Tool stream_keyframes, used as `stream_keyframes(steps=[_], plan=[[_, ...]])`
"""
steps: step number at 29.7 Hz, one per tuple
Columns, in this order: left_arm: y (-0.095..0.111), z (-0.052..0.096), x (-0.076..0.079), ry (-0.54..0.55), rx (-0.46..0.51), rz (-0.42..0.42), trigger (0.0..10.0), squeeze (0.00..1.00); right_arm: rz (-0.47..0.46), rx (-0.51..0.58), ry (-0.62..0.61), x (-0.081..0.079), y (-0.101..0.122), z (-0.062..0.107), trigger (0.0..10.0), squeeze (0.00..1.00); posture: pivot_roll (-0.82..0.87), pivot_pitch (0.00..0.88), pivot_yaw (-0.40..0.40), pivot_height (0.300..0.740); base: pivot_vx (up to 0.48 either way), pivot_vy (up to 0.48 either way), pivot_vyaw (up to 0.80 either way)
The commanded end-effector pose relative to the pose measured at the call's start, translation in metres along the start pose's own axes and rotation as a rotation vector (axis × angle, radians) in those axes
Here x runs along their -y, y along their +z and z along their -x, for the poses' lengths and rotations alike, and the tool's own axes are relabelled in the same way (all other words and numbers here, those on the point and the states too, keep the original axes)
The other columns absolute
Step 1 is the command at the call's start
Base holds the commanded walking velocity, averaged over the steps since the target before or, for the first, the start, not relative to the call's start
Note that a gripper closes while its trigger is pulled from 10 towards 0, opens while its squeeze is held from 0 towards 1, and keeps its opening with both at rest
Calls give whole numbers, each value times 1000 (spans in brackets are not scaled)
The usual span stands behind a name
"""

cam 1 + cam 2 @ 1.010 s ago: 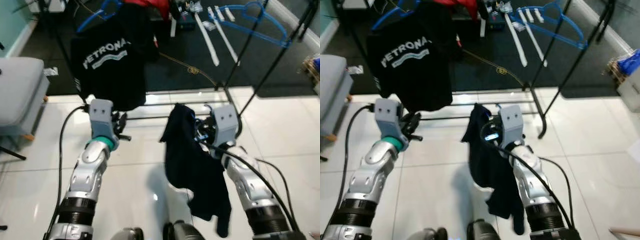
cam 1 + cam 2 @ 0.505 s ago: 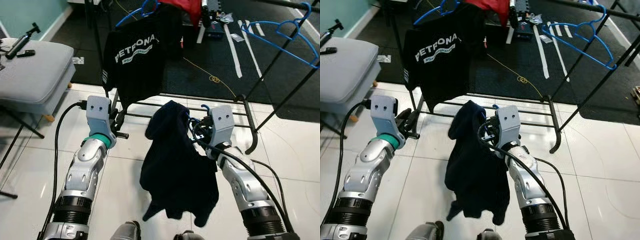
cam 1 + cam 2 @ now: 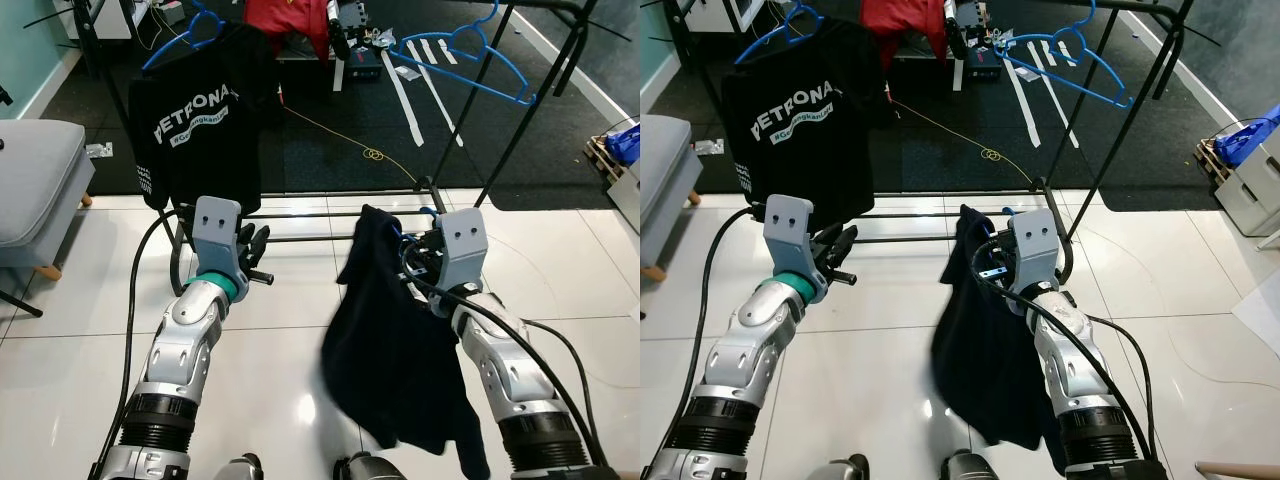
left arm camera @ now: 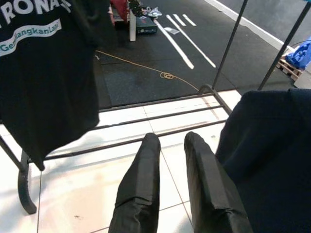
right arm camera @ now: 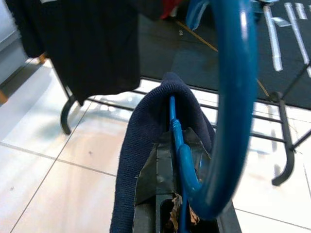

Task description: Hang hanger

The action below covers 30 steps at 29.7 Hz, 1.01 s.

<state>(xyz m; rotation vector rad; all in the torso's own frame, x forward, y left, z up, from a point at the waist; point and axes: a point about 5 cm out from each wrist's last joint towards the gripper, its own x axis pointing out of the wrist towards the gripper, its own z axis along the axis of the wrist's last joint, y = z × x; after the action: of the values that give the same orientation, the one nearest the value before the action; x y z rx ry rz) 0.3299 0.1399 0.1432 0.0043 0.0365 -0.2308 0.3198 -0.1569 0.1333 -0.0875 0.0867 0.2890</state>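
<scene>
Right gripper [image 3: 415,262] is clenched on the neck of the blue hanger [image 5: 228,97], and the navy garment [image 3: 400,360] draped over that hanger spills down in front of the right forearm towards the white tile floor [image 3: 290,360]. In the right wrist view the hanger's hook curls big and close over the fingers, with the knit collar wrapped round its stem, so the grip sits right at the neck. That reads as deliberate: held there, the hook stays free to catch a rail while the cloth hangs clear below.

The hook points up and forward, away from the robot, towards the black clothes rack [image 3: 500,150]. The hanger's long axis is hidden under the fabric, so I can't call it exactly; the garment's own length runs downward.

Left gripper [image 3: 252,255] rides beside it, well apart from the load, fingers close together and gripping nothing, aimed at the rack's low crossbars [image 4: 146,124]. My read is it's being kept out of the way.

At the rack's left end a black printed T-shirt [image 3: 195,125] hangs, and an empty blue hanger [image 3: 465,55] sits on the slanted bar to the right. The carried hanger is short of any rail, not yet hung
</scene>
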Motion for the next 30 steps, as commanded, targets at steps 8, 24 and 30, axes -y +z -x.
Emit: stream_keyframes(steps=[8,24,30], plan=[[7,-1,1,-80,14,-100,10000,0,266,3,233,6,16,11,10000,0,-62,65,3,740,0,0,0],[4,15,-11,-258,-3,-153,10000,0,183,194,615,49,85,77,10000,0,-69,59,10,740,0,0,0],[10,22,-8,-361,67,-101,10000,0,188,265,693,75,118,101,10000,0,-84,69,14,740,0,0,0]])
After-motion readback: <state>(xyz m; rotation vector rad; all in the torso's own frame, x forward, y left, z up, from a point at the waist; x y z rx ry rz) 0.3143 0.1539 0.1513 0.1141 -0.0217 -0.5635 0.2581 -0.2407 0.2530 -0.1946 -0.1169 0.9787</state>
